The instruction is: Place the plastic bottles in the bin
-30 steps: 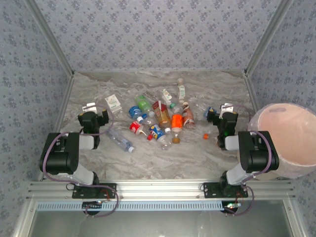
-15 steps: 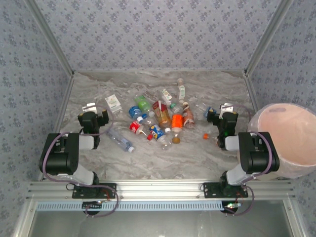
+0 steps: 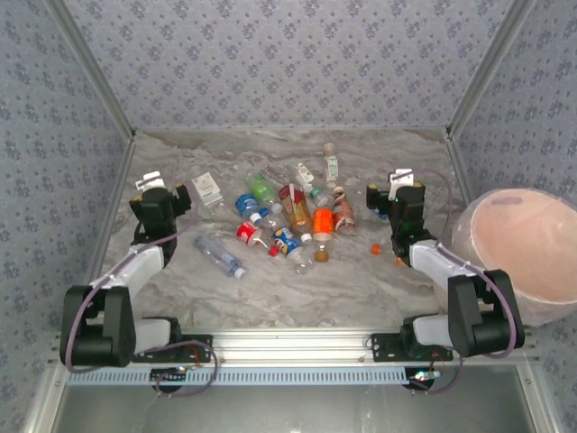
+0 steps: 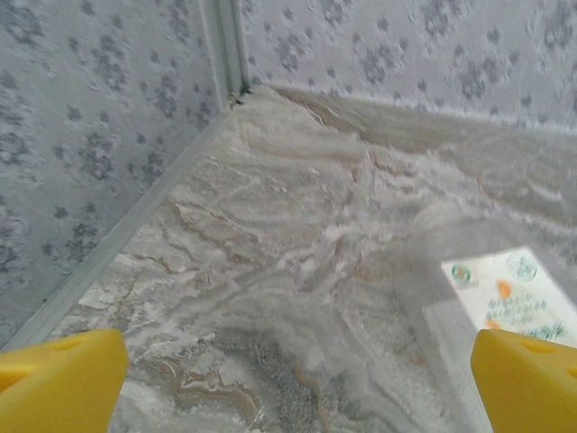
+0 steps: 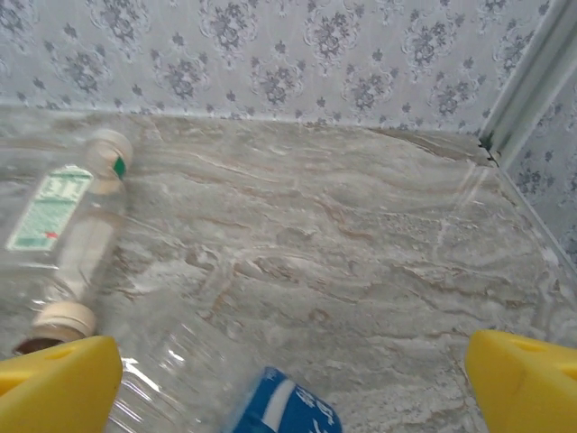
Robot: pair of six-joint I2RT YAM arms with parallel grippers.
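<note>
Several plastic bottles (image 3: 290,219) lie scattered across the middle of the marble table, among them an orange one (image 3: 322,220) and a clear one with a blue label (image 3: 219,255). The pale pink bin (image 3: 527,253) stands at the right edge. My left gripper (image 3: 162,193) is open, left of the pile; a white-labelled bottle (image 4: 501,295) lies ahead on its right. My right gripper (image 3: 397,191) is open, between the pile and the bin. A clear bottle with a blue label (image 5: 276,411) lies low between its fingers, not gripped, and a white-labelled bottle (image 5: 65,216) lies to its left.
Patterned walls with metal corner posts (image 3: 99,81) close in the table on three sides. A loose orange cap (image 3: 376,248) lies near the right arm. Bare marble (image 3: 297,298) runs along the near edge in front of the arm bases.
Both arms have unfolded and reached forward; each gripper has risen higher above the table. Both stay open. The bottles and the bin have not moved.
</note>
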